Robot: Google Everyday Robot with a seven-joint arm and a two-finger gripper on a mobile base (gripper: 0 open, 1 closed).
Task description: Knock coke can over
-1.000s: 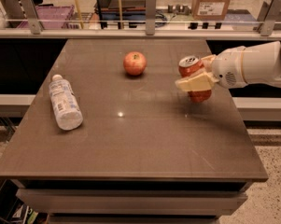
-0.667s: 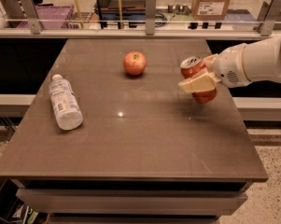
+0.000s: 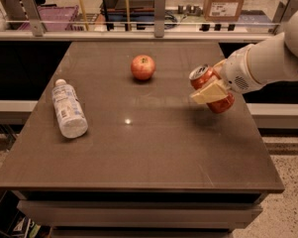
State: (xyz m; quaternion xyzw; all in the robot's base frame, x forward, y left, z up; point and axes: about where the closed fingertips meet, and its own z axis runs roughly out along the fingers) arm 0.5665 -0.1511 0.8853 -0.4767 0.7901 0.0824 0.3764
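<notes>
The red coke can (image 3: 211, 89) with a silver top is at the right side of the brown table (image 3: 138, 152), tilted with its top leaning left. My gripper (image 3: 211, 85) reaches in from the right on a white arm, its cream fingers (image 3: 208, 93) closed across the can's middle. The can's lower end is at or just above the table surface; I cannot tell whether it touches.
A red apple (image 3: 143, 67) sits at the table's far middle. A clear plastic water bottle (image 3: 68, 108) lies on its side at the left. A railing and shelf with a cardboard box (image 3: 226, 3) run behind the table.
The can has tilted further, its top leaning more to the left while held in the gripper. The apple and bottle have not moved.
</notes>
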